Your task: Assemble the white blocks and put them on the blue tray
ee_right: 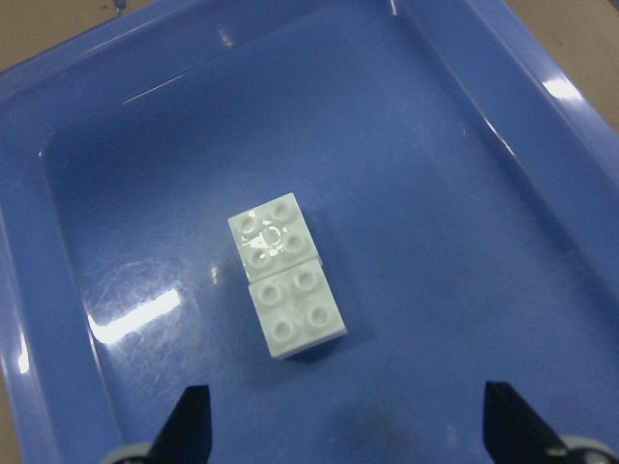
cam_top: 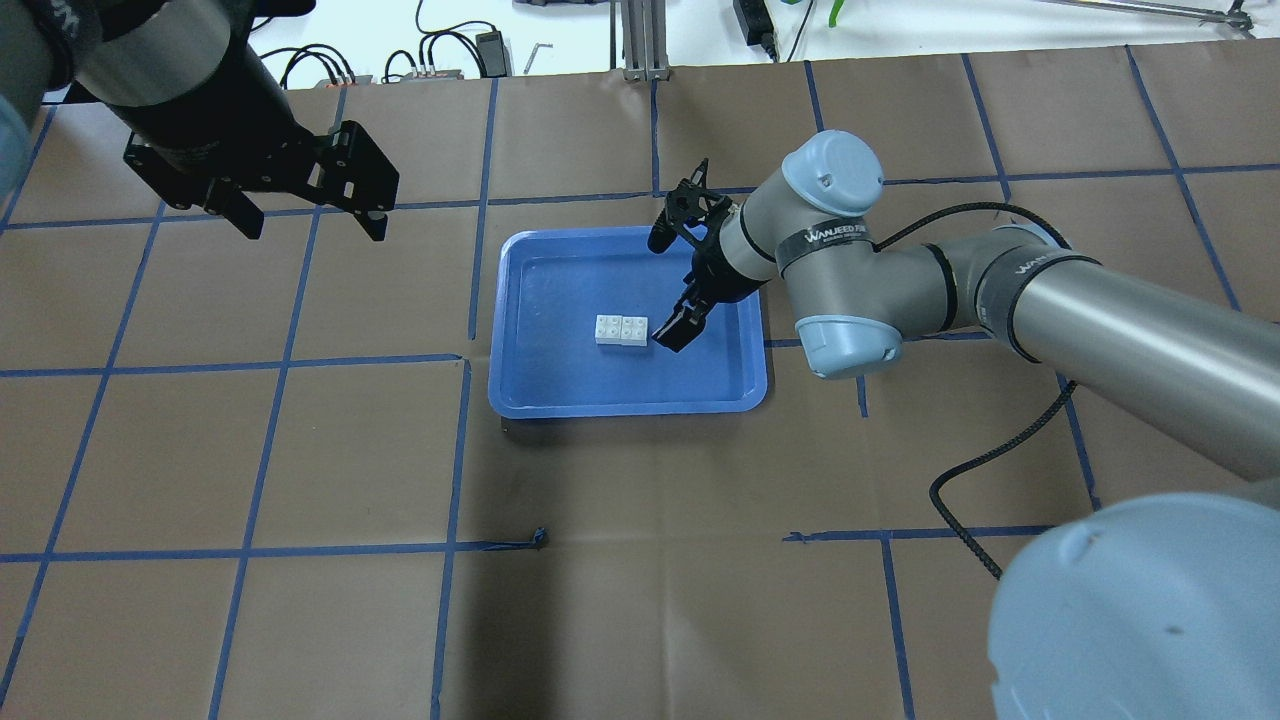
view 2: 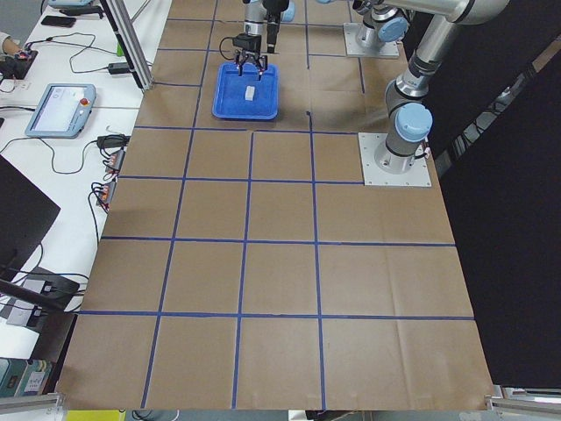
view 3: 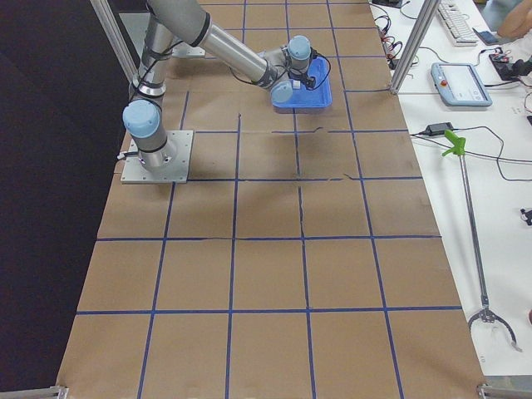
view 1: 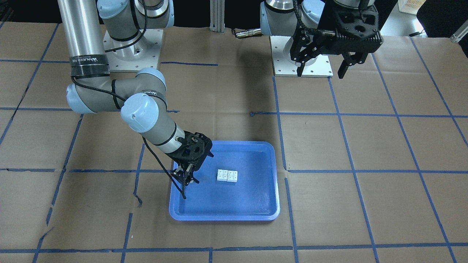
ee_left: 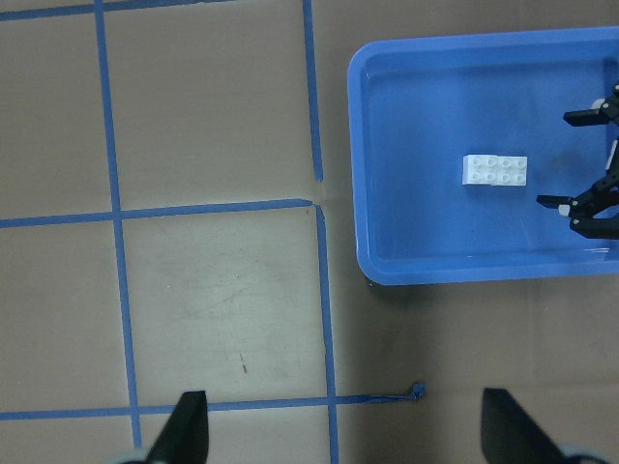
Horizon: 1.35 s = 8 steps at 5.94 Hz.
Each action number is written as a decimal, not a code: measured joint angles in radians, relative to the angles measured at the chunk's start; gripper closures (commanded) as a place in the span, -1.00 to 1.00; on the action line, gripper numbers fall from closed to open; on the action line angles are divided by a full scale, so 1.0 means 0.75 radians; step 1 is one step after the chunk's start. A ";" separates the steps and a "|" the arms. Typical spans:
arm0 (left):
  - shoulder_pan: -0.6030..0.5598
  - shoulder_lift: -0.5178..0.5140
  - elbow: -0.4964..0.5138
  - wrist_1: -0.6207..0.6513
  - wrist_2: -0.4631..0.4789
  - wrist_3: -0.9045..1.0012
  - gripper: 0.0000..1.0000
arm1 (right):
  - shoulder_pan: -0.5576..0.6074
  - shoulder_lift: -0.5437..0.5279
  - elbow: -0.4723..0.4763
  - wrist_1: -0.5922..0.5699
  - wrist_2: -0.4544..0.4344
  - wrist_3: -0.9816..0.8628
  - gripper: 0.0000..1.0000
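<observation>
The two white blocks (view 1: 227, 175) lie side by side, touching, studs up, on the floor of the blue tray (view 1: 252, 201). They also show in the overhead view (cam_top: 621, 329) and the right wrist view (ee_right: 287, 275). My right gripper (cam_top: 668, 287) is open and empty. It hovers over the tray (cam_top: 560, 385) just beside the blocks, which show ahead of its fingertips (ee_right: 189, 425). My left gripper (cam_top: 310, 222) is open and empty, held high and far from the tray. Its wrist view shows the blocks (ee_left: 495, 170) in the tray (ee_left: 426, 246).
The table is covered in brown paper with a blue tape grid (cam_top: 465, 355). The two arm bases (view 1: 133, 49) stand on plates at the robot's side. A black cable (cam_top: 960, 520) hangs from the right arm over the table.
</observation>
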 measured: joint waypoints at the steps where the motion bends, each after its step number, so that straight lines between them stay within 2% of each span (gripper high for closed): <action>1: 0.000 0.000 0.000 0.000 0.000 0.000 -0.99 | -0.047 -0.052 -0.037 0.157 -0.064 0.054 -1.00; 2: 0.001 0.001 0.000 0.000 0.000 0.000 -0.99 | -0.106 -0.093 -0.117 0.353 -0.140 0.095 -1.00; 5: 0.001 0.005 -0.001 -0.004 0.001 0.000 -0.99 | -0.250 -0.157 -0.471 0.944 -0.408 0.345 -1.00; 7: 0.000 0.010 -0.002 -0.005 0.000 0.000 -0.99 | -0.261 -0.230 -0.648 1.234 -0.499 0.669 -1.00; 8: 0.000 0.010 -0.002 -0.005 0.000 0.000 -0.99 | -0.261 -0.298 -0.686 1.333 -0.515 0.797 -1.00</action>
